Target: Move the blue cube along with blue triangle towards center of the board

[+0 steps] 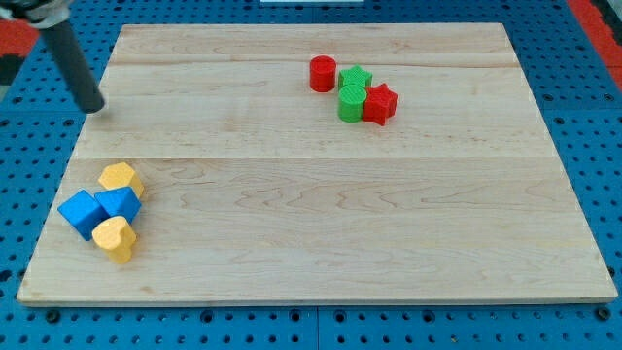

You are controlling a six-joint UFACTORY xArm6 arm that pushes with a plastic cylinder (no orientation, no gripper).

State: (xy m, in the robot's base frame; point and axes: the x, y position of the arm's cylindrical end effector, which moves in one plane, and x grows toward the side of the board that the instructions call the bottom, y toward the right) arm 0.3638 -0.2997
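Observation:
The blue cube (80, 213) sits near the board's lower left, touching the blue triangle (120, 203) on its right. A yellow hexagon-like block (120, 179) touches the triangle from above, and a yellow heart-like block (115, 239) touches both blue blocks from below. My tip (92, 108) is at the board's upper left edge, well above this cluster and apart from all blocks.
A second cluster lies at the upper middle right: a red cylinder (323, 74), a green star (357, 78), a green cylinder (351, 101) and a red star (380, 103). The wooden board (321, 194) rests on a blue pegboard.

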